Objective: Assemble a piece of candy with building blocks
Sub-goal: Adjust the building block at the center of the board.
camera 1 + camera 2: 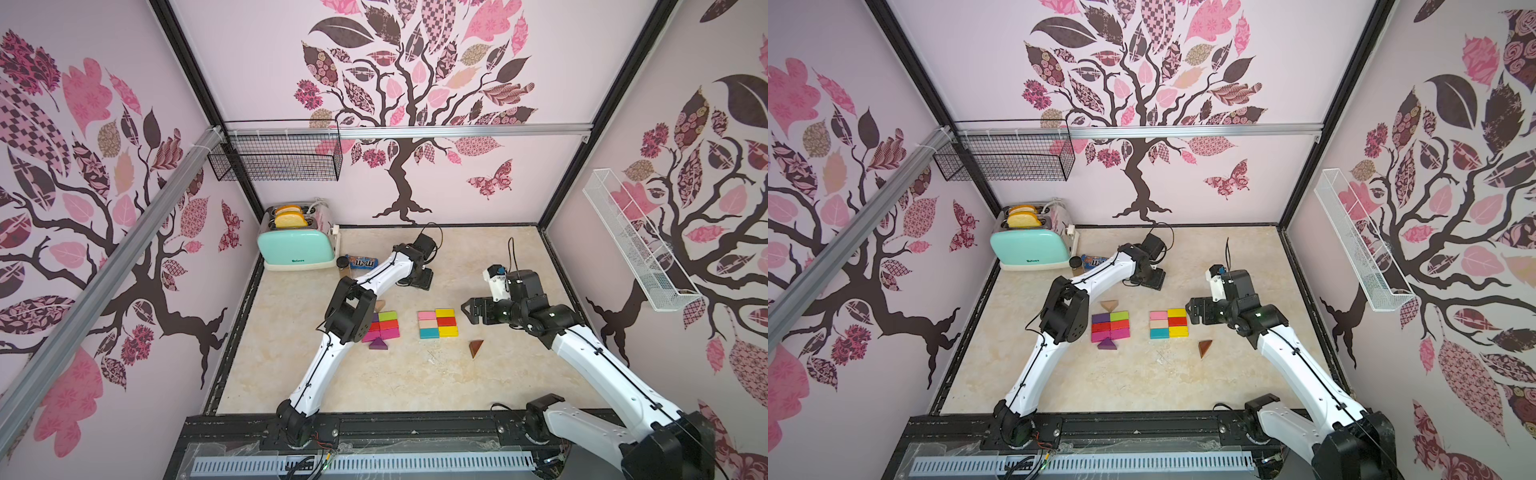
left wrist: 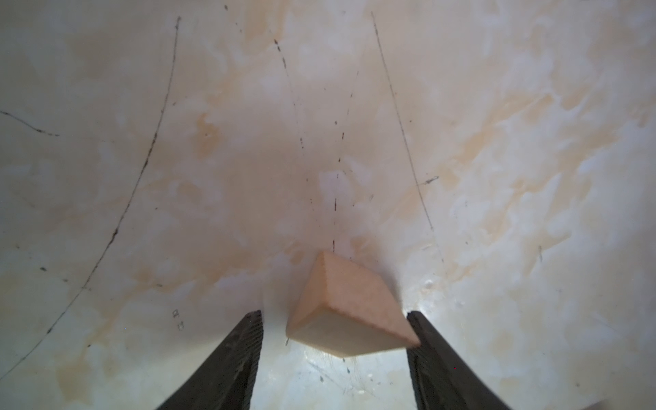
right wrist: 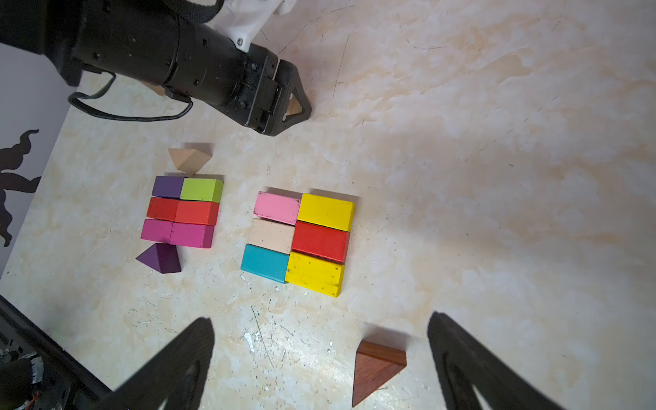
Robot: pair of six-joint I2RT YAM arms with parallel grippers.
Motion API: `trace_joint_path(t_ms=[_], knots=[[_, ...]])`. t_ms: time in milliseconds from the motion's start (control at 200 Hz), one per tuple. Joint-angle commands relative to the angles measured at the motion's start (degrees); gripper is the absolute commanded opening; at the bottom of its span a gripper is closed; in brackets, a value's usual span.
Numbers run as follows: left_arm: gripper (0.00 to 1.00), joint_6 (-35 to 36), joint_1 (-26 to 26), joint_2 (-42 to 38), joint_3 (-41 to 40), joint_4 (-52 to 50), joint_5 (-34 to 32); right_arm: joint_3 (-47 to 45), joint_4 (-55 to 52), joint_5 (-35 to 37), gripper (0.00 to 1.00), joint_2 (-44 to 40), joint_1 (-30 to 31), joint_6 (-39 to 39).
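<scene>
Wrist cam on the left gripper (image 2: 333, 316) shows you what both top views hide: tan triangle (image 2: 348, 301) between its jaws, one finger (image 2: 429, 351) touching a corner, gap at the other, so nothing clamped. Right gripper (image 3: 319, 317) is spread wide and empty, brown triangle (image 3: 378, 367) below between its fingers. Ahead of its tips: near six-block rectangle (image 3: 301, 241), then far six-block rectangle (image 3: 182, 213) with purple triangle (image 3: 159, 257) touching and second tan triangle (image 3: 190, 159) just beside. Left elbow (image 1: 349, 311) covers part of the far rectangle in a top view.
</scene>
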Motion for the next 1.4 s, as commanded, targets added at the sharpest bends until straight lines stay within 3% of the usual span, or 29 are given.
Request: trace_joint_path(t_ms=[0,310,455,555,715,765,1250,1395], knots=[[0.61,1.4,0.35,1.36,2.12,1.59,1.52,2.05,-0.58,0.76,0.97,-0.56,-0.33,-0.22],[0.27,1.83,0.57,-1.42,-1.31,4.22,4.44,2.21,-0.48,0.98,0.97,-0.37,-0.33,0.04],[0.21,1.8,0.52,-4.03,-3.69,4.8,6.12,2.31,-0.7,0.93,0.97,-0.8,-0.33,0.28],[0.2,-0.61,1.52,-7.83,-8.97,9.56,13.51,2.53,-1.21,0.93,0.97,-1.22,-0.33,0.47],[0.21,-11.39,5.05,-10.2,-20.58,26.1,38.36,2.55,-1.66,1.5,0.97,-1.86,-0.33,0.84],[0.21,-13.37,5.57,-8.69,-21.07,27.61,41.98,2.46,-1.71,1.48,0.97,-1.57,-0.32,1.1],[0.24,-11.59,5.52,-2.66,-16.89,21.21,42.0,1.57,-0.79,1.21,0.97,-1.79,-0.33,2.15],[0.28,-12.32,5.52,-1.65,-16.22,21.2,42.85,1.16,-0.05,1.28,0.97,-1.35,-0.33,1.83]])
